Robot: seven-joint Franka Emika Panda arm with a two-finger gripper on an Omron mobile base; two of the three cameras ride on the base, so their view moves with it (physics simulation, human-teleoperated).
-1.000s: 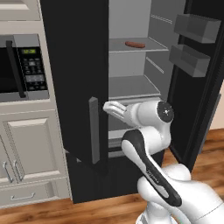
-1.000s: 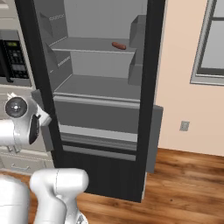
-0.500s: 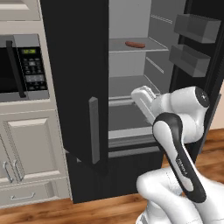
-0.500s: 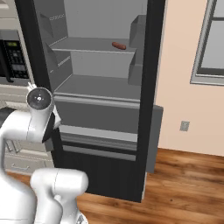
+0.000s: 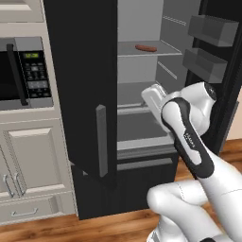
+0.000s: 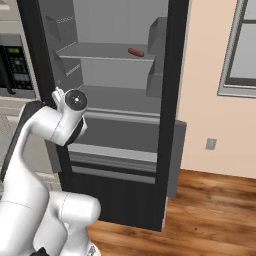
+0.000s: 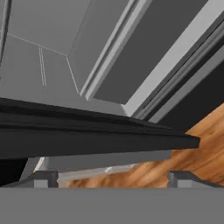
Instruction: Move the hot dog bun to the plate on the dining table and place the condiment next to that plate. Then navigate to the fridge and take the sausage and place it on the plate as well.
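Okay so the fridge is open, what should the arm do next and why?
Probably raise the open gripper toward the upper shelf: the sausage lies there inside the fridge, well above the hand, which sits low by the lower shelves and holds nothing.

Sausage [image 5: 145, 47] (reddish-brown) lying on upper shelf, open fridge [image 5: 80, 71].

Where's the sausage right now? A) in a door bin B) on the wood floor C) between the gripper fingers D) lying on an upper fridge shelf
D: the sausage lies alone on an upper shelf of the open fridge, well above the arm, and the open gripper has nothing between its fingertips.
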